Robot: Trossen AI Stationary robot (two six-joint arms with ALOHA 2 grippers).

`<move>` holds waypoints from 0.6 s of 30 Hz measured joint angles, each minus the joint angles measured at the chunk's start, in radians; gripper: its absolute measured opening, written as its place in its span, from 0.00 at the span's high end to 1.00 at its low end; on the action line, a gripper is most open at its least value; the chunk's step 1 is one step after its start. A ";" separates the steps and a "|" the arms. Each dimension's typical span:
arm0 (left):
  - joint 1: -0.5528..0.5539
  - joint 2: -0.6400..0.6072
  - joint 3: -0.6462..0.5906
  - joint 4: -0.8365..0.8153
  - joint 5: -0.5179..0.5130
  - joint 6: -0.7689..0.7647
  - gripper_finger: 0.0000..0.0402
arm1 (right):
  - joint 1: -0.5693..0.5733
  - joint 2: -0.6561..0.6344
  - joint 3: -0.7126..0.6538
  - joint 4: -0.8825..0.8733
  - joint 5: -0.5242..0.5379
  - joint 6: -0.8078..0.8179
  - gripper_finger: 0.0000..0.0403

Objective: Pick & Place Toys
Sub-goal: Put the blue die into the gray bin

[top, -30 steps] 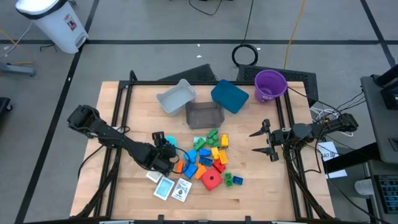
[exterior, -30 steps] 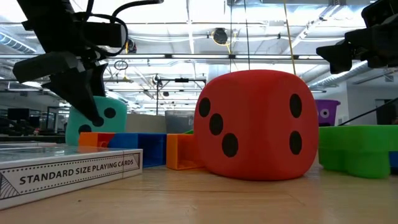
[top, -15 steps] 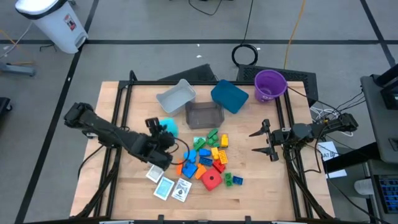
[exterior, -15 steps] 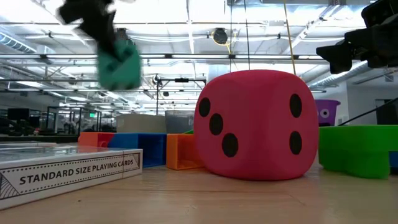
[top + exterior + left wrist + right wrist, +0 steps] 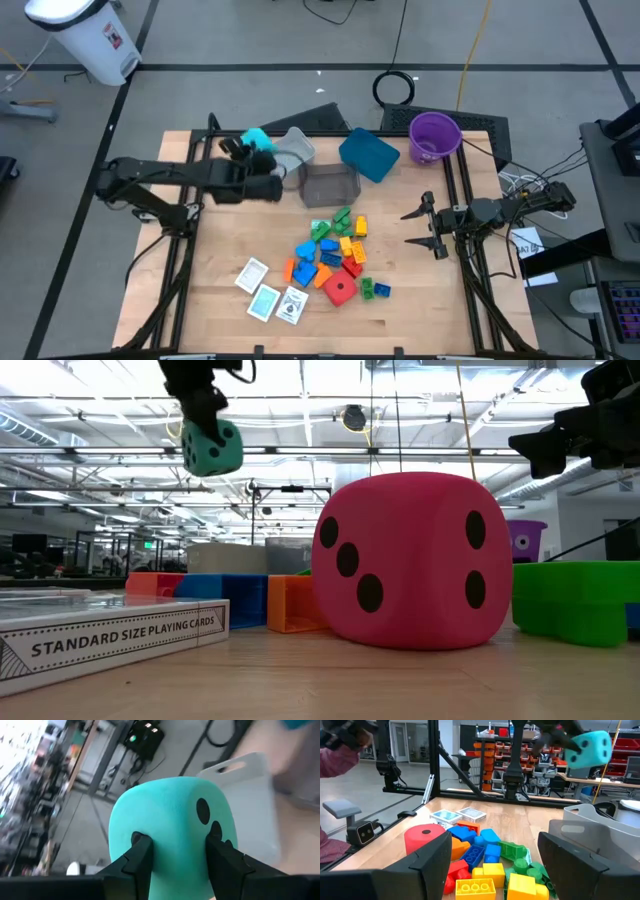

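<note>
The left gripper point(image 5: 252, 150) clamps the cyan die point(image 5: 254, 138) in the air near the table's point(image 5: 420, 310) far edge, just beside the grey bin point(image 5: 285, 155). The bricks point(image 5: 335, 250), red die point(image 5: 341, 290) and cards point(image 5: 270, 295) remain around the middle of the table. The right gripper point(image 5: 425, 225) waits open at the right edge.

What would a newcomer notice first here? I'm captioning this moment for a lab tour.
The cyan die, pinched in the left end effector and held high beside the grey bin. Next, the red die looming in the low view, among the bricks at mid-table.
</note>
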 joint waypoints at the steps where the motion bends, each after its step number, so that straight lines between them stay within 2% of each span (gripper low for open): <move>1: 0.033 -0.008 -0.027 0.046 0.001 0.023 0.62 | 0.000 0.000 0.000 0.000 0.000 0.000 0.34; 7: 0.197 -0.045 -0.231 0.381 0.085 0.208 0.64 | 0.000 0.000 0.000 0.000 0.000 0.000 0.34; 12: 0.262 -0.042 -0.362 0.592 0.144 0.287 0.66 | 0.000 0.000 0.000 0.000 0.000 0.000 0.34; 18: 0.284 -0.041 -0.413 0.649 0.240 0.292 0.67 | 0.000 0.000 0.000 0.000 0.000 0.000 0.34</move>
